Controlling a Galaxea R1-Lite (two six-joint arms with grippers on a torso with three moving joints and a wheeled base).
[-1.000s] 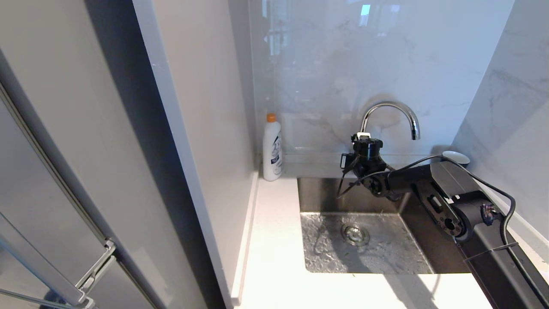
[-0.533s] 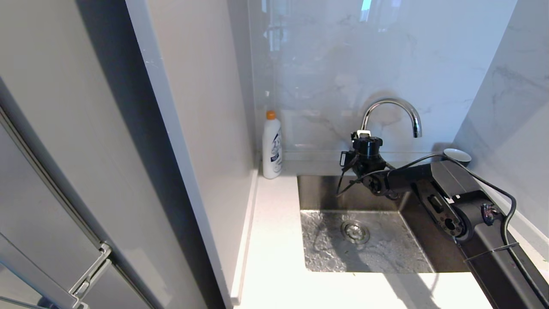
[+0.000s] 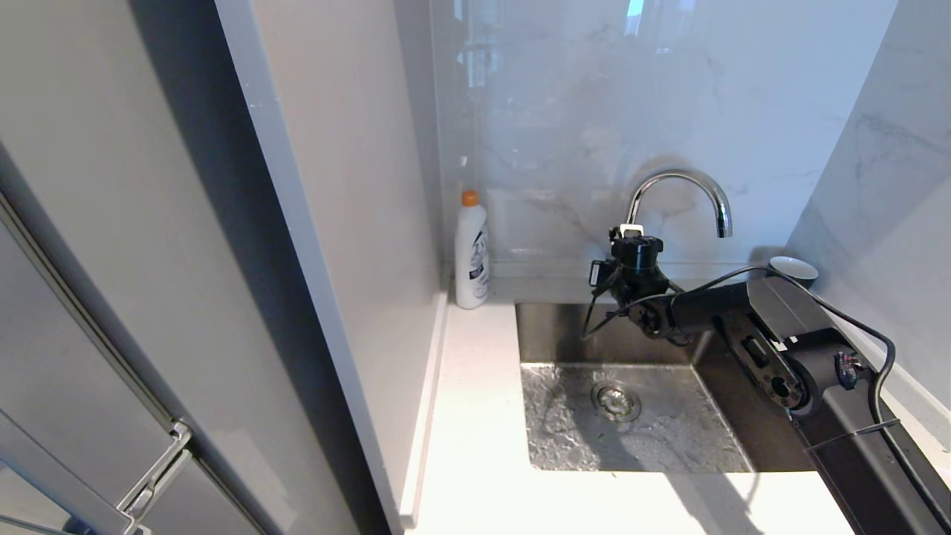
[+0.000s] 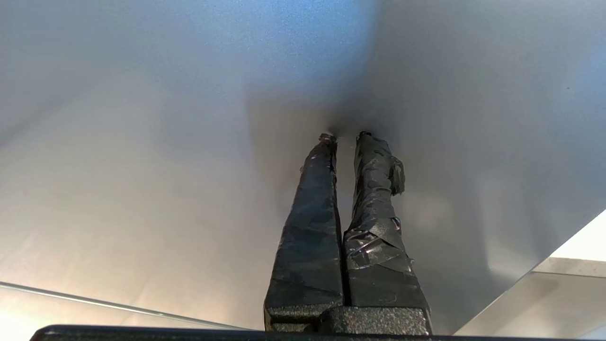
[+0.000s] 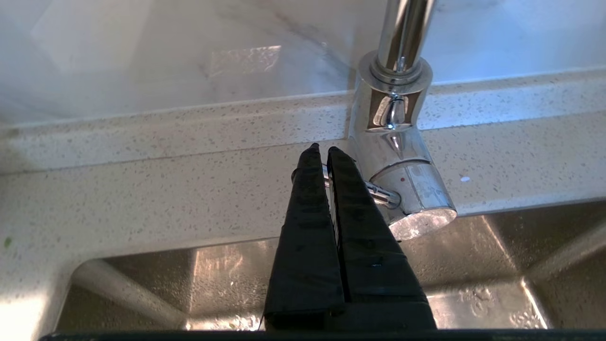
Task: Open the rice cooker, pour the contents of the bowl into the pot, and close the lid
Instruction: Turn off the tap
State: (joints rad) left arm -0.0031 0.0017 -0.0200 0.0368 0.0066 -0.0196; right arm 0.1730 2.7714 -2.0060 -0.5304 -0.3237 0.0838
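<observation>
**No cooker in view, right arm parked over the sink**

Change since a second ago: the whole head view has slid slightly, wall panel edge a touch further left and bottle a touch higher, so that's camera motion, not objects moving. The right arm keeps its pose relative to the sink. Reads as the robot repositioning, task not started.

Largest first: tall pale grey cabinet panel (image 3: 245, 223) fills the left. Rectangular stainless steel sink (image 3: 639, 453) sits in the white countertop, curved chrome faucet (image 3: 680, 195) behind it. White plastic bottle with orange cap (image 3: 472, 256) stands in the corner.

Right gripper (image 5: 322, 150) hangs over the sink's back edge, fingers pressed together, holding nothing, tips right by the faucet lever, possibly touching it. Left gripper (image 4: 344, 137) faces a blank grey surface, fingers nearly together, empty.

Rice cooker, pot, lid: none visible in any view. A small white dish (image 3: 793, 267) is half hidden behind the right arm; can't tell if it's the bowl.
</observation>
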